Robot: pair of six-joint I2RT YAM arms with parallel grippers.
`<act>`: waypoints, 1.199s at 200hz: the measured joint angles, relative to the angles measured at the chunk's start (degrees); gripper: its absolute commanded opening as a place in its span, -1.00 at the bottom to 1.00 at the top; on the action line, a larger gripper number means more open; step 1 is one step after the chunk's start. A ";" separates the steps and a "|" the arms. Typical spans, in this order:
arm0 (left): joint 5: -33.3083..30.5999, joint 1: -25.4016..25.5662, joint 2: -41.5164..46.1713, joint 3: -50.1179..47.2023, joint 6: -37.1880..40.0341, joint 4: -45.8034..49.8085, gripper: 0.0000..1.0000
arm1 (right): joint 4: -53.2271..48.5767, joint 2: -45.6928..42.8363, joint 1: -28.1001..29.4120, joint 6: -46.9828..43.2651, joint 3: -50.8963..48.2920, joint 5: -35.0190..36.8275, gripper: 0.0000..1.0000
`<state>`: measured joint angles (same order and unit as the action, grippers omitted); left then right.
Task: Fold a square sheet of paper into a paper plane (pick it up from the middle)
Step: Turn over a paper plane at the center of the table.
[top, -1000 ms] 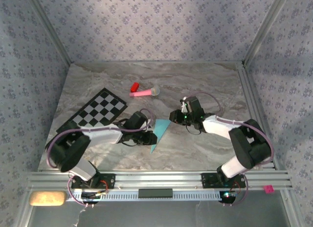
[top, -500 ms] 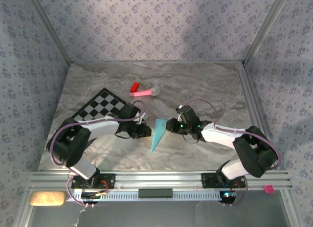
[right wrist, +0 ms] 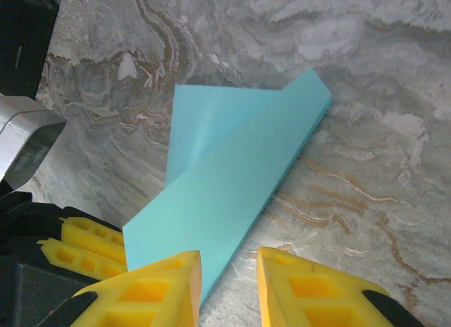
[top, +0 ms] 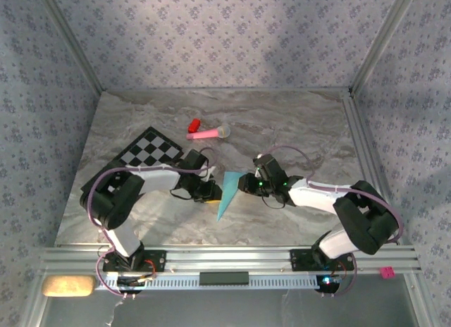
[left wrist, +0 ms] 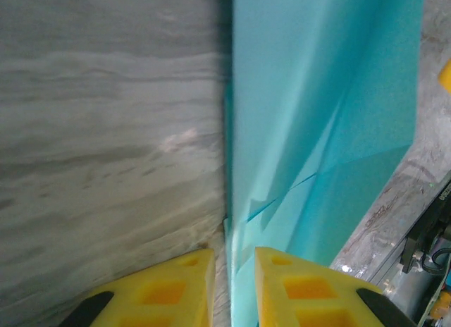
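Currently, the paper plane (top: 227, 192) is lying at the centre of the top view as a slim blue wedge on the marble table (top: 296, 122), between both grippers. The left gripper (left wrist: 234, 270) is holding its jaws slightly apart, with the paper's edge running into the gap. Its camera is resolving diagonal creases that the top view is blurring. The right gripper (right wrist: 229, 274) is likewise slightly parted over the paper's near corner, and you are seeing one layer folded over another. The checkered mat (top: 144, 154) is lying at centre left in the top view.

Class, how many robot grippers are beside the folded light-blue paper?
2: the left gripper at the left edge of the folded light-blue paper, the right gripper at its right edge.
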<state>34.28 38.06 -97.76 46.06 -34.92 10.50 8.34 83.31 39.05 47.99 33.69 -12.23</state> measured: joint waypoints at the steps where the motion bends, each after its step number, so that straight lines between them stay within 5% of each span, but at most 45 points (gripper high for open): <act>1: 0.00 0.04 0.00 0.04 0.00 0.00 -0.54 | 0.02 0.02 0.00 0.04 -0.02 0.00 -0.44; 120: 1.05 1.05 -1.27 0.72 -2.10 -0.79 -0.54 | 2.23 0.63 1.49 1.77 -3.15 -1.22 -0.45; 240: 2.80 1.88 -3.78 0.72 -5.90 -9.31 -0.63 | 4.83 4.11 2.38 3.67 -3.56 -4.09 -0.66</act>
<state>37.08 39.94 -101.54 46.78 -40.82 1.19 13.17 87.42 41.43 51.66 30.13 -16.32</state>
